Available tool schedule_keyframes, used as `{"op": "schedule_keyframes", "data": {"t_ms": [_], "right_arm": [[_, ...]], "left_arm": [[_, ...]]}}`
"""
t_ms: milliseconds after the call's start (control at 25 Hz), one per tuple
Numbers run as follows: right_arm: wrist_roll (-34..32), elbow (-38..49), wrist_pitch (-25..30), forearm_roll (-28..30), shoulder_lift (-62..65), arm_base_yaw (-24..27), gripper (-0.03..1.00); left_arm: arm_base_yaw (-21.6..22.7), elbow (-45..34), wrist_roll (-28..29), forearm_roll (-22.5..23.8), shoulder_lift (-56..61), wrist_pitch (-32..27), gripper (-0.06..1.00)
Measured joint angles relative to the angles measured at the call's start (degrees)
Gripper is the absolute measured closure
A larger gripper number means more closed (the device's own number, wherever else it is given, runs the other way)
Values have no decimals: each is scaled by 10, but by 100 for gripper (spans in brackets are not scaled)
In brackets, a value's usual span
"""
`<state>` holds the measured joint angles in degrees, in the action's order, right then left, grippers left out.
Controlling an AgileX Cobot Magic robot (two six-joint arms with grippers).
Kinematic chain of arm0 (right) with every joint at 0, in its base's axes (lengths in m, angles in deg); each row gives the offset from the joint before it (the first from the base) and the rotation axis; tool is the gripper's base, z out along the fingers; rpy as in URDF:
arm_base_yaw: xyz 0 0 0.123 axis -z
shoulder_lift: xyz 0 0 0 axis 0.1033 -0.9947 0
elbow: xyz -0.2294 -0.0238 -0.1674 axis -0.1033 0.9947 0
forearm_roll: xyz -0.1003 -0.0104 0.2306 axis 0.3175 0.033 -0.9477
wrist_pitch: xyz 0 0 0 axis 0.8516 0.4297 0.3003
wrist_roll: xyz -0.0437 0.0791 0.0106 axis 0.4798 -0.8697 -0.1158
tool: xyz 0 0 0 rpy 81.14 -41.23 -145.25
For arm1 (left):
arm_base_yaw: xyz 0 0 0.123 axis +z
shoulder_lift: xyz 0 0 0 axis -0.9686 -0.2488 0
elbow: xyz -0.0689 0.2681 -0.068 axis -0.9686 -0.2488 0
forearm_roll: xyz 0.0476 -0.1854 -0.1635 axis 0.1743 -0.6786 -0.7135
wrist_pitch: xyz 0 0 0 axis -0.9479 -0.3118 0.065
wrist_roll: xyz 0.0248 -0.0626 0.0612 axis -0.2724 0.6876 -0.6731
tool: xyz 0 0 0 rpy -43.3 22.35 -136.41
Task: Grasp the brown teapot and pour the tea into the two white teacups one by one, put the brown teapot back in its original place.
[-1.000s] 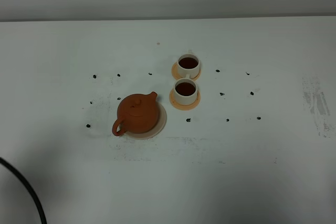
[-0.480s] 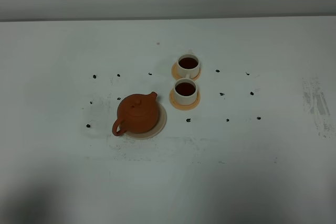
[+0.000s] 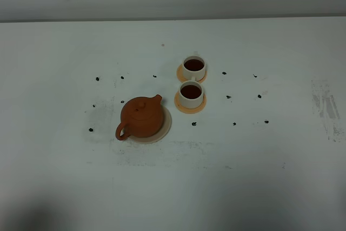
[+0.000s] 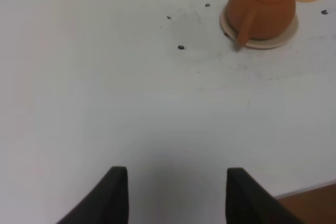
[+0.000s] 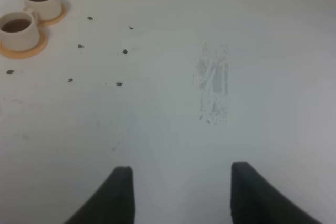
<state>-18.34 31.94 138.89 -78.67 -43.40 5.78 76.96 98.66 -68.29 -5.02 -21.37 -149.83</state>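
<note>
Left pincer (image 4: 176,195) wide and empty, teapot (image 4: 262,6) well ahead of it on the pale disc (image 4: 286,38), handle pointing back toward the pincer. Right pincer (image 5: 181,192) likewise wide, holding nothing, both cups (image 5: 42,1) (image 5: 18,30) far ahead and off to one side, dark with tea. Looks finished. Main risk: any further reach forward, clipping the overhanging handle or nudging a full cup and spilling tea over the desk (image 3: 259,177).

Brown teapot (image 3: 142,117) upright on its pale beige disc (image 3: 165,128), lid on, spout toward the cups, loop handle pointing away. Two white teacups (image 3: 191,94) just beside each other, each on an orange coaster (image 3: 190,106), both holding dark tea.
</note>
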Motion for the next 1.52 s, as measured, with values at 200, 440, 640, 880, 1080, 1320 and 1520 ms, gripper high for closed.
{"op": "schedule_keyframes", "data": {"t_ms": [200,440,640,880,1080,1320,1520], "right_arm": [[0,0,0,0,0,0,56],[0,0,0,0,0,0,56],[0,0,0,0,0,0,56],[0,0,0,0,0,0,56],[0,0,0,0,0,0,56],[0,0,0,-8,0,-3,56],[0,0,0,-13,0,-5,56]], "left_arm": [[0,0,0,0,0,0,53],[0,0,0,0,0,0,53],[0,0,0,0,0,0,53],[0,0,0,0,0,0,53],[0,0,0,0,0,0,53],[0,0,0,0,0,0,53],[0,0,0,0,0,0,53]]}}
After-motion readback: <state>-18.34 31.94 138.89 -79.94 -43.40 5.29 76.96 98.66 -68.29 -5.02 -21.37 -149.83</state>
